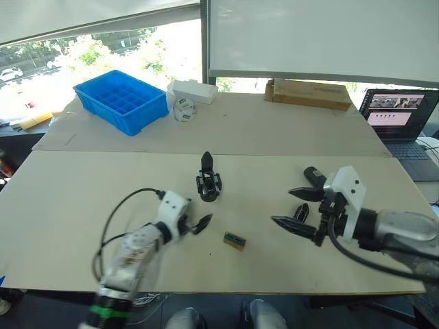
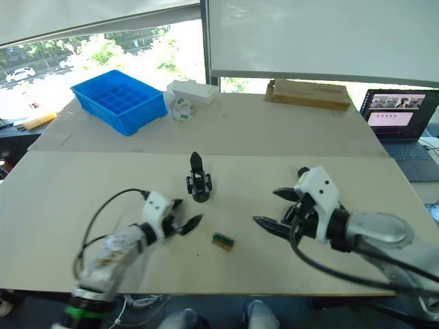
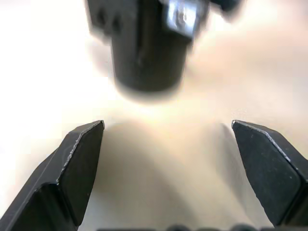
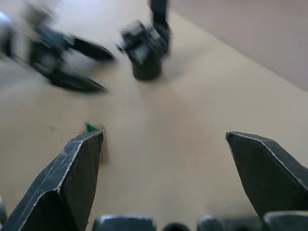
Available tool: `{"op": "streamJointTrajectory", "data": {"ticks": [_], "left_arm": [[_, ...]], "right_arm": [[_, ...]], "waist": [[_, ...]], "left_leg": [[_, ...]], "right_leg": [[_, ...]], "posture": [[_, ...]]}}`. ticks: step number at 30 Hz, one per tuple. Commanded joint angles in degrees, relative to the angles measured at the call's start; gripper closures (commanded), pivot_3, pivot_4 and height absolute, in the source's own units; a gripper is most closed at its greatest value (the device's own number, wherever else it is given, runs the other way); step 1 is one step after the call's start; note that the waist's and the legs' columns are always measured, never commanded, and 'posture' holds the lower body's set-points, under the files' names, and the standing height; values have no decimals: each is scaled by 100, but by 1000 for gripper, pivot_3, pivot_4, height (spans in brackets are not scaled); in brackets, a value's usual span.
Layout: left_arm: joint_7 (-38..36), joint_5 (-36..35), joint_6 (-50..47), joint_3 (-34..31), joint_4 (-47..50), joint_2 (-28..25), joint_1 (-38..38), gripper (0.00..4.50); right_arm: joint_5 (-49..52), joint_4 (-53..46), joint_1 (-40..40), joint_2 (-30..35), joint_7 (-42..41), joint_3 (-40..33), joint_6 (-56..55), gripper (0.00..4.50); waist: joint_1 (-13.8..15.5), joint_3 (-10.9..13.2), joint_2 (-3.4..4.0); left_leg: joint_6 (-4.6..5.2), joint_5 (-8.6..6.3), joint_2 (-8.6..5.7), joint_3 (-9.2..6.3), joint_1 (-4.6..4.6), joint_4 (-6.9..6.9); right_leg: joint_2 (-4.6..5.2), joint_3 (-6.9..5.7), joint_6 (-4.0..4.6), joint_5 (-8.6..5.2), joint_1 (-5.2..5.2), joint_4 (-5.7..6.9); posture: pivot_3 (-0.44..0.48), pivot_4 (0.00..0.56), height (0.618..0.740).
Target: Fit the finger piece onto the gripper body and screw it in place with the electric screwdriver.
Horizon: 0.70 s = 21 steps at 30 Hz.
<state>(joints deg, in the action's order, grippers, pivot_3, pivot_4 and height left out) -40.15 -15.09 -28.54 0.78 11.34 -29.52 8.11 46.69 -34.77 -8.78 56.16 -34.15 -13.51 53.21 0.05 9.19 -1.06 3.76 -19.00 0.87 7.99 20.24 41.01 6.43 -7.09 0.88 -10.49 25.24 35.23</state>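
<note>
One gripper body (image 1: pixel 208 182) stands upright near the middle of the pale surface (image 1: pixel 82 199), its pointed finger up. Just in front of it to the left, the left pincer (image 1: pixel 197 225) hovers with fingers apart, empty. A small green block (image 1: pixel 234 240) lies between the two arms. To the right, the right pincer (image 1: pixel 295 209) is spread wide, holding nothing; a small dark piece (image 1: pixel 301 212) between its fingers may be the finger piece. A blue bin (image 1: pixel 122 101) sits well behind.
</note>
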Motion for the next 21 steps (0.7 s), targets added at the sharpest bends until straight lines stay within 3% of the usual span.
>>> {"op": "streamJointTrajectory", "data": {"ticks": [1,7,10,13,16,21], "left_arm": [[-1265,-642,-31,-169,297,-725,331,23],[-2315,-1119,-47,-220,631,-1618,845,23],[-2776,-1751,-402,-339,1174,-1954,1176,23],[-2818,-2139,-660,-391,1449,-2048,1538,23],[-2743,-2218,-667,-367,1619,-2041,1814,23],[-2491,-2521,-850,-367,1902,-1937,2153,23]], "right_arm": [[476,636,-779,194,392,-149,1306,0],[1344,2218,-2563,-331,1487,22,3885,0],[2746,3623,-3119,-173,2987,797,3929,0],[3591,4259,-3574,-166,4104,1455,3929,0],[4228,5005,-3834,-317,5301,1717,3929,0],[5015,5760,-4011,-640,6565,1789,3894,0]], "waist": [[9,2,3],[32,2,4],[34,3,5],[31,4,6],[-2,3,6],[-44,3,6]], "left_leg": [[0,0,0,0,4,1],[-1,0,-2,-1,16,-5],[-1,0,-7,-1,31,-12],[-2,2,-19,4,65,-8],[-11,8,-20,5,67,-8],[-20,13,-17,2,66,-8]], "right_leg": [[1,0,1,0,3,-1],[0,-3,5,3,9,-9],[-8,-22,4,2,17,-12],[-25,-53,-1,5,47,-11],[-34,-54,-3,6,47,-9],[-45,-49,-3,6,44,-7]], "posture": [[0,150,738],[0,150,738],[0,150,738],[0,150,738],[0,150,738],[0,150,738]]}}
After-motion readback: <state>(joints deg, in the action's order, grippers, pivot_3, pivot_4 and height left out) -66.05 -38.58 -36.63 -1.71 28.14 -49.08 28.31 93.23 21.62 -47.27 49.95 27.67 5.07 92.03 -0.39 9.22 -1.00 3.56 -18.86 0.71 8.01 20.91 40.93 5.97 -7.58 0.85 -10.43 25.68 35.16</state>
